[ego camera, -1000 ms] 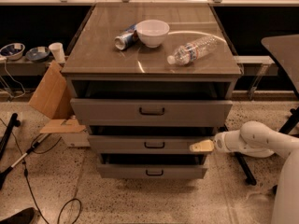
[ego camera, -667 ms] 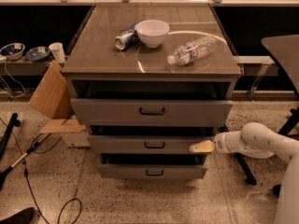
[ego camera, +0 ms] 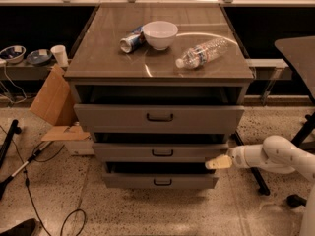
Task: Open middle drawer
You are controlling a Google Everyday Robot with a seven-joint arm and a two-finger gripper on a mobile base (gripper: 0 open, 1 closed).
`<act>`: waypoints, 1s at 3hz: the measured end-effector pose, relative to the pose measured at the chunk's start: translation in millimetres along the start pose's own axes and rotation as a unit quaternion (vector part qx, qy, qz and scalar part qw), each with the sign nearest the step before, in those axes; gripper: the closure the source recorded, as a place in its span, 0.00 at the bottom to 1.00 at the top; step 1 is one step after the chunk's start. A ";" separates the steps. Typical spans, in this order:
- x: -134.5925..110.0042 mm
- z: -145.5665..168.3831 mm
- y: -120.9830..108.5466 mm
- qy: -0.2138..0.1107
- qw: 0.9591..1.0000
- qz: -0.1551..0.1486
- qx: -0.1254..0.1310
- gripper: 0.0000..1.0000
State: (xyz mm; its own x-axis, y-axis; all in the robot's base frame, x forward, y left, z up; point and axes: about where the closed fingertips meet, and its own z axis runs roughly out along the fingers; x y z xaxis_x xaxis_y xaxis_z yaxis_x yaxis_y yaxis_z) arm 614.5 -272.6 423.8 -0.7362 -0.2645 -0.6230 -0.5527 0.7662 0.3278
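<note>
**Gripper at the middle drawer's right corner**

Camera view: the gripper [ego camera: 218, 162] reaches in from the right on a white arm [ego camera: 275, 155]. Its pale tip lies at the lower right corner of the middle drawer [ego camera: 128, 152], well right of the handle [ego camera: 162, 153]. Whether it is clenched or released cannot be told. Against a second ago, the tip sits slightly lower and further right. The middle drawer is the second of three in the cabinet [ego camera: 98, 68], between the top drawer [ego camera: 118, 118] and the bottom drawer [ego camera: 128, 181]. It stands out a little, with a dark gap above it, much as before. On the cabinet, a bowl [ego camera: 160, 33], a can [ego camera: 132, 40] and a bottle [ego camera: 203, 53] lie unchanged.
</note>
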 end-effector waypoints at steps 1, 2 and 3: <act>20.9 -7.4 -3.4 0.001 0.999 -0.040 -0.030 0.00; 38.1 -17.3 -3.2 0.006 0.996 -0.075 -0.053 0.00; 47.7 -28.0 -3.1 0.003 0.995 -0.081 -0.056 0.00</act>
State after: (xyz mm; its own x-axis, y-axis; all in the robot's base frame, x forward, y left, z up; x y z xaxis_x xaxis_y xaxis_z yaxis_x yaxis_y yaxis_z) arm 570.1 -304.0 412.9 -0.6362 -0.3829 -0.6698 -0.7041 0.6429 0.3014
